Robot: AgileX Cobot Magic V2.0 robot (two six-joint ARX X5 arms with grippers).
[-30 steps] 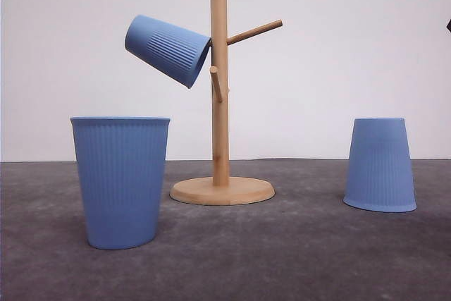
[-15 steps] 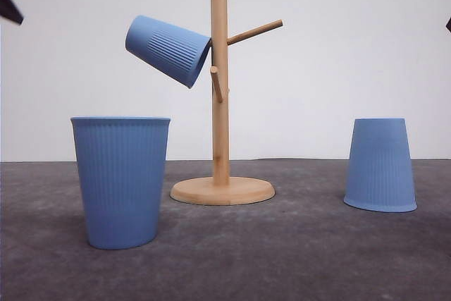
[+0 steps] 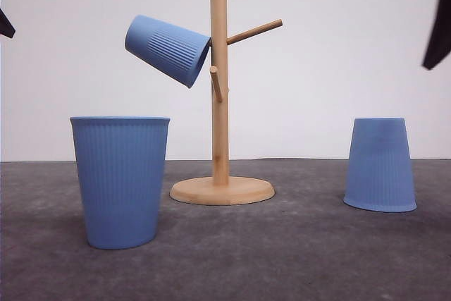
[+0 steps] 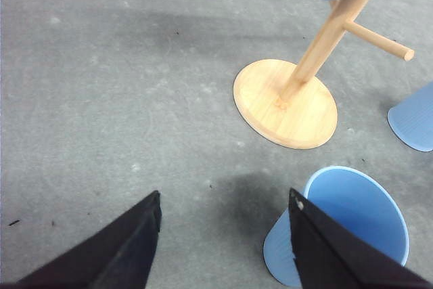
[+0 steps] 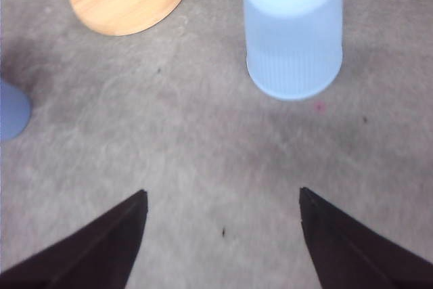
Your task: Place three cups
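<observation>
We see ribbed blue cups (image 3: 120, 181) (image 3: 380, 165) flanking the wooden stand (image 3: 220, 89), one cup (image 3: 168, 49) hung; both claws (image 4: 223, 248) (image 5: 223, 241) agape, empty.

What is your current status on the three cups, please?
Both end effectors open and empty, left, right. One cup hung on the stand. Upright cup and inverted cup on the table. Nothing blocking.

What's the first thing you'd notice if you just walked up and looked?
A blue cup hanging tilted on a peg of the tall wooden stand in the middle of the grey table. Then the big upright cup close by on the left, and one upside-down cup on the right.
</observation>
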